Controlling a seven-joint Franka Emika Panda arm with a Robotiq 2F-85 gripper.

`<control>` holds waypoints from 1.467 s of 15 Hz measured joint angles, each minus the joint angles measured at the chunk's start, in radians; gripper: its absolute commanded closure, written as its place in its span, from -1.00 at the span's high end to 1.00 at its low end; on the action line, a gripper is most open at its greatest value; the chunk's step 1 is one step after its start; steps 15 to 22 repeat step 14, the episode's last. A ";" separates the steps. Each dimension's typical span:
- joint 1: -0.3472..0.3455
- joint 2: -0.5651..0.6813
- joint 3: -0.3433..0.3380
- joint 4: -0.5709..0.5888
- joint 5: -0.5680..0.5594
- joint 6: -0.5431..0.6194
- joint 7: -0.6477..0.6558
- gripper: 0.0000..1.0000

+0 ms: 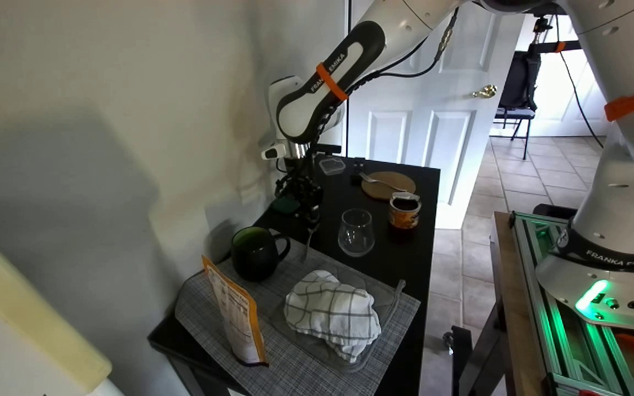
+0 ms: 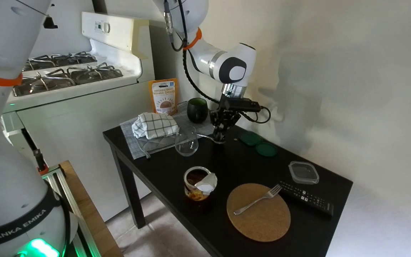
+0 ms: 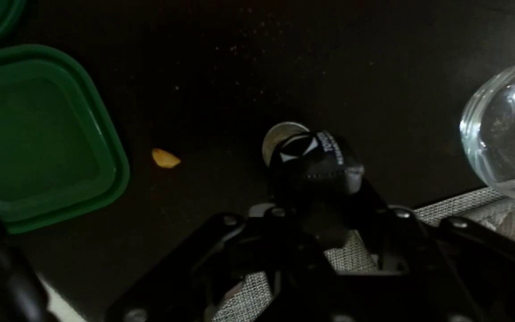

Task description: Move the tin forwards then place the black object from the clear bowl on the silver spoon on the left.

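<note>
Claw (image 2: 219, 136) low over the table (image 2: 241, 162), right at the bowl end of the spoon (image 3: 280, 136). Black object (image 3: 313, 156) at the claw's tips in the wrist view, overlapping the spoon's bowl; whether it rests on the metal or hangs just above, cannot tell. Fingers in shadow around it; most likely they are clamped on it. Tin (image 1: 403, 217) upright, lid (image 2: 207, 182) peeled up at the rim, well apart from the claw; clear glass (image 1: 356, 234) stands nearer the claw.

Edges: spoon's bowl over dark table top, handle running onto the grey mat (image 1: 300, 379). Tin near the long table edge that faces the robot base (image 2: 5, 192). Green lids (image 2: 266, 150) toward the wall (image 2: 280, 117), near the claw; between lid and spoon, a stretch of dark top with an orange scrap (image 3: 166, 158), crumbs (image 3: 235, 49) farther along. Round board (image 2: 259, 225) with a fork (image 2: 258, 200) across it, near the tin.

Writing: pouch (image 2: 164, 96) reads "ORGANIC DRIED MANGO CHEEKS". Base reads "FRANKA EMIKA"; same words on the arm (image 1: 405, 27), partly covered by an orange strap (image 1: 332, 81). White mark and lettering on the black object, too small to read surely. Tin's label orange-brown, print too small.
</note>
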 measured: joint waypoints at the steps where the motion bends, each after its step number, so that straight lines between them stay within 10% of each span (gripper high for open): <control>1: 0.000 0.003 -0.002 0.008 -0.005 -0.012 0.007 0.26; 6: 0.000 0.014 -0.004 0.037 -0.016 -0.046 0.027 0.97; 22: -0.012 -0.032 0.010 0.025 -0.010 0.062 -0.024 0.99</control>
